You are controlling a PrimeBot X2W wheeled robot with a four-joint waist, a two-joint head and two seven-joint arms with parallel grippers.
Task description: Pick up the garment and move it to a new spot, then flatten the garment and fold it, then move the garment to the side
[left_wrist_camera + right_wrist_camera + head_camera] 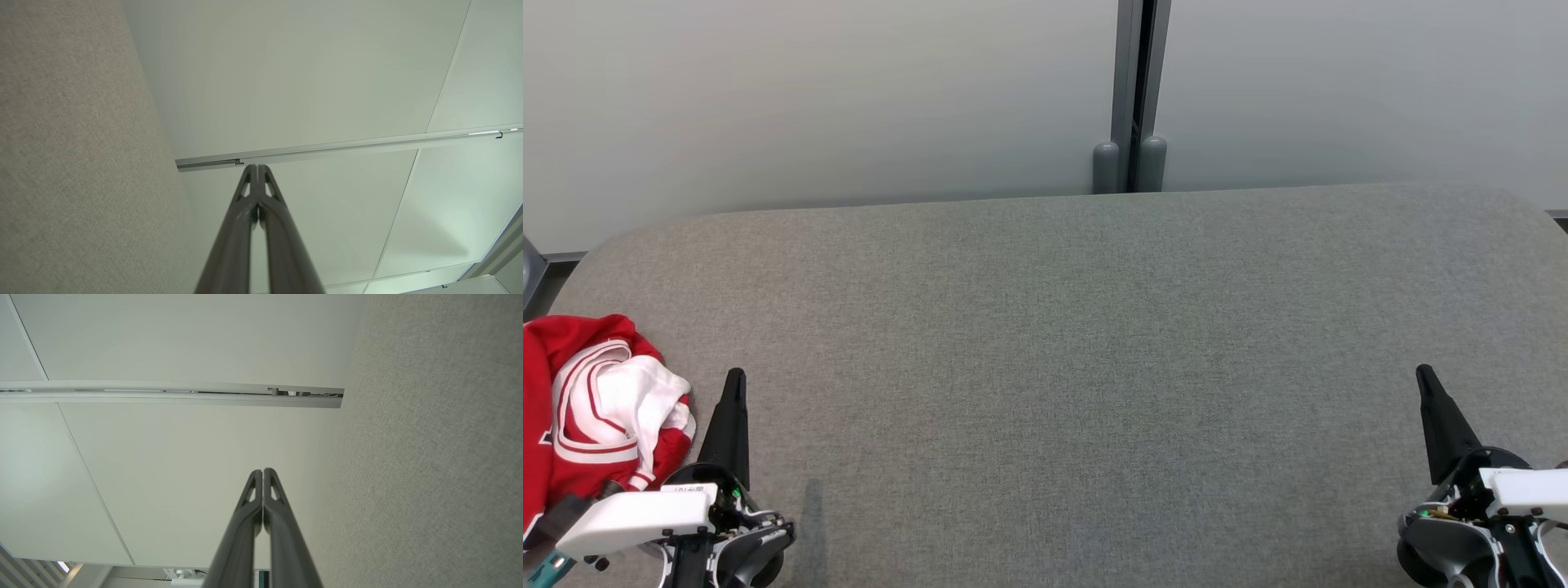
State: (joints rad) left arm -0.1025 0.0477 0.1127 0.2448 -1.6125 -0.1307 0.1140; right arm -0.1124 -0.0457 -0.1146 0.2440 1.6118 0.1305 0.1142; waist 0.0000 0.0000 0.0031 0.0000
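A crumpled red and white garment (pixel 592 408) lies at the left edge of the grey fabric table (pixel 1062 351), partly cut off by the head view's border. Just right of it my left gripper (pixel 735 377) points up the table, shut and empty. My right gripper (pixel 1423 374) rests at the lower right, far from the garment, also shut with nothing in it. In the left wrist view the left gripper (pixel 256 166) has its fingertips pressed together; the right wrist view shows the right gripper (pixel 262 471) the same way.
A pale wall with a grey vertical post (pixel 1131 98) stands behind the table's far edge. The table's corners are rounded at the far left and far right. Both wrist views look along the table surface toward pale wall panels and a metal rail (pixel 347 145).
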